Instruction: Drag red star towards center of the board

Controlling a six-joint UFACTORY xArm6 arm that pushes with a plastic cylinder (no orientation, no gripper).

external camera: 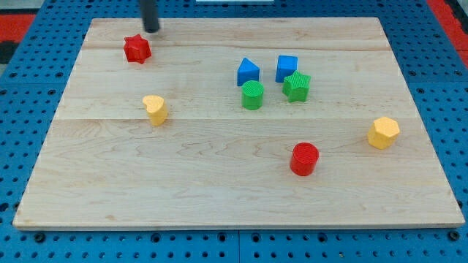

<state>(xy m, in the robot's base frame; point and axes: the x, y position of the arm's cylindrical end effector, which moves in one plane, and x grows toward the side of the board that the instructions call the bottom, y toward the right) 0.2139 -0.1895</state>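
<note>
Nearest the view's bottom edge, the wooden board (219, 204) lies bare across its lower strip, resting on a blue pegboard surface (29, 146).

Lower right of centre: red cylinder (304, 158), standing alone. Further right and slightly higher, yellow hexagonal block (383, 132), well apart from the cylinder.

Left of centre, mid-height: yellow heart-shaped block (155, 109), on its own.

Upper middle, a tight cluster of four — green cylinder (252, 95) just below the blue triangular block (248, 71), near or touching; green star (296, 86) just below the blue cube (287, 67), likewise close. The two pairs sit side by side with a small gap between.

Upper left of the frame: red star (137, 49), near the board's far edge and well apart from the centre cluster. My tip (151, 31) sits just above and to the right of the star, near it but a sliver of bare wood shows between — not touching. The rod runs up out of the frame's top.

No claw on this arm — only the rod, so nothing is gripped.
</note>
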